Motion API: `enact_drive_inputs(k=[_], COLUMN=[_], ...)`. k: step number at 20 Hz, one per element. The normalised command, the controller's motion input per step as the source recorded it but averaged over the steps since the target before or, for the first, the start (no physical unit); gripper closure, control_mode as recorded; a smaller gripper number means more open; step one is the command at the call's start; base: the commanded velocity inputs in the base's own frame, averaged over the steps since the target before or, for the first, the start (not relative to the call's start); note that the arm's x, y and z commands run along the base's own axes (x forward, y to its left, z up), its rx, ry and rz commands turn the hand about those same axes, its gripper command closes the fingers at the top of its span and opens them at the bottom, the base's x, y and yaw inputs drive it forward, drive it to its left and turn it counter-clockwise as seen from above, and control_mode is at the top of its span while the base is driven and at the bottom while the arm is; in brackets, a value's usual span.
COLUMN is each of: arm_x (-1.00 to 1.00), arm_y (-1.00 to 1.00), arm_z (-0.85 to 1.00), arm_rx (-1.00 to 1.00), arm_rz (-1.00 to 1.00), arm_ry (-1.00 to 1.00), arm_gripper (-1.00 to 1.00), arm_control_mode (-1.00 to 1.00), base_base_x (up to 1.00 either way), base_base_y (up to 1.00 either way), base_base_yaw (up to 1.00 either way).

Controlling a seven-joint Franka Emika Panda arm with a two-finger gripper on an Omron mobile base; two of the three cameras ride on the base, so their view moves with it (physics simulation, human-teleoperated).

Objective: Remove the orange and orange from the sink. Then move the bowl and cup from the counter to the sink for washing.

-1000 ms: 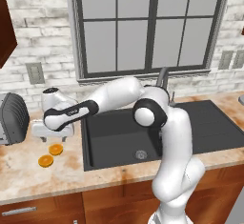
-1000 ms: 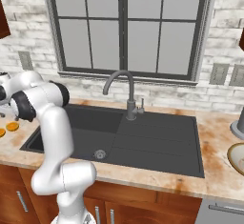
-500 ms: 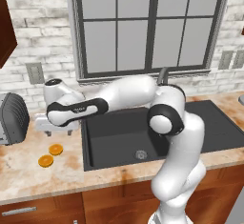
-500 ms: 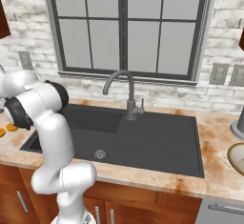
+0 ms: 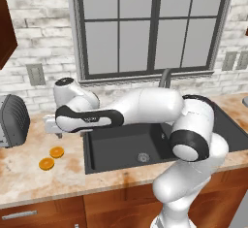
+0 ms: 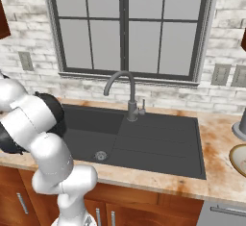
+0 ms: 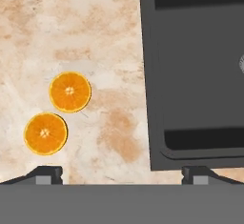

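With both oranges [image 7: 69,91] already lying on the counter [image 7: 109,37] left of the sink [image 7: 200,75], the released, empty pincer [image 7: 121,173] stays clear of them when it swings toward the bowl [image 6: 239,158]

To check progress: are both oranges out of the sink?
Yes, out. Both oranges lie on the counter, beside the sink.
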Motion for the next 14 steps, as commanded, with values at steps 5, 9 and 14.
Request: enact_drive_inputs(k=[5, 9, 14], arm_x=[-0.37, -0.34, -0.35], arm_y=[-0.50, -0.52, -0.54], arm_z=[0.22, 0.20, 0.18], arm_rx=[0.01, 0.02, 0.01], arm_rz=[0.00, 0.00, 0.00], arm_ry=[0.00, 0.00, -0.01], arm_gripper=[-1.00, -1.00, -1.00], arm_control_mode=[-1.00, -1.00, -1.00], base_base_x=[0.00, 0.00, 0.00], base_base_y=[0.00, 0.00, 0.00], base_base_yaw=[0.00, 0.00, 0.00])
